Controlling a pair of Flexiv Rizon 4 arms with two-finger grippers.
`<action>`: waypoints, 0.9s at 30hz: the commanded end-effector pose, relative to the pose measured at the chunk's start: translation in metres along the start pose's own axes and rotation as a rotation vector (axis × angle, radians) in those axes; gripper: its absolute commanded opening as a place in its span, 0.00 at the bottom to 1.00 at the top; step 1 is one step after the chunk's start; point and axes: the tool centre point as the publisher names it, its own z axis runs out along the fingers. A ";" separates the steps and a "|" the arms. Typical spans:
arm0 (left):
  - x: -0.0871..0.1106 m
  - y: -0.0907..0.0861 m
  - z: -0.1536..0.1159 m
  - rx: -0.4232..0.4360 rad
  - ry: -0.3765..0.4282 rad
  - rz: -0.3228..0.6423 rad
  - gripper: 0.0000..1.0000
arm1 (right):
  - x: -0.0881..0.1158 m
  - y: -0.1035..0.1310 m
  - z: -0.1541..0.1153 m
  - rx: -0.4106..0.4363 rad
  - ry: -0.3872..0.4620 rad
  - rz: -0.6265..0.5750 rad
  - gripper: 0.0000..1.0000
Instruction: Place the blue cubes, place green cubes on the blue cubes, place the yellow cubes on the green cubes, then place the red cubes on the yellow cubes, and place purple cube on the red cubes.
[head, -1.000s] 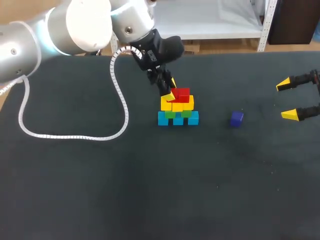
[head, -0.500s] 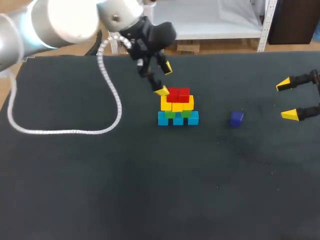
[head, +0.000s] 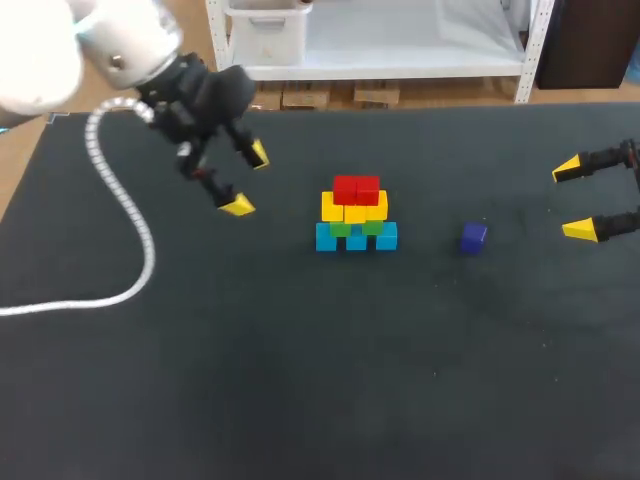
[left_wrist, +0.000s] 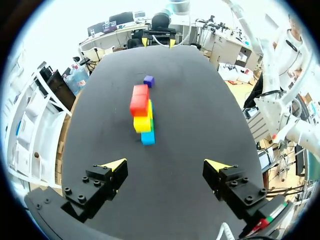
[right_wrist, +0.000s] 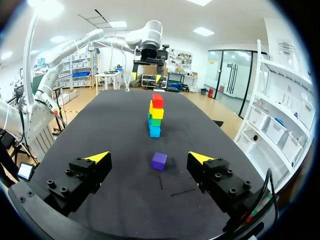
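Our left claw (head: 248, 181) hangs wide open and empty over the counter (head: 300, 360), near the far edge, on the left-edge side of the stack (head: 356, 212). The stack stands mid-counter toward the far edge: blue cubes (head: 356, 238) at the base, then green cubes (head: 341, 229), yellow cubes (head: 352, 208), and red cubes (head: 356, 188) on top. The purple cube (head: 473, 236) lies on the counter between the stack and the right edge. Our right claw (head: 574, 200) is spread wide by the right edge, holding nothing.

You see the cube stack (head: 356, 215) toward the far edge of the surface (head: 300, 380), mid-width. The single cube (head: 474, 237) lies right of it, apart. Your left pincer (head: 248, 181) is left of the cube stack, your right pincer (head: 573, 200) by the right edge.
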 end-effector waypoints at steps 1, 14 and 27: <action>0.025 -0.019 -0.012 -0.104 -0.064 -0.014 1.00 | 0.000 0.000 0.001 0.001 -0.001 -0.001 1.00; 0.039 -0.018 -0.025 -0.166 -0.110 0.034 1.00 | 0.000 0.000 0.001 0.001 -0.001 -0.001 1.00; 0.039 -0.018 -0.025 -0.166 -0.110 0.034 1.00 | 0.000 0.001 0.008 0.049 0.084 0.010 1.00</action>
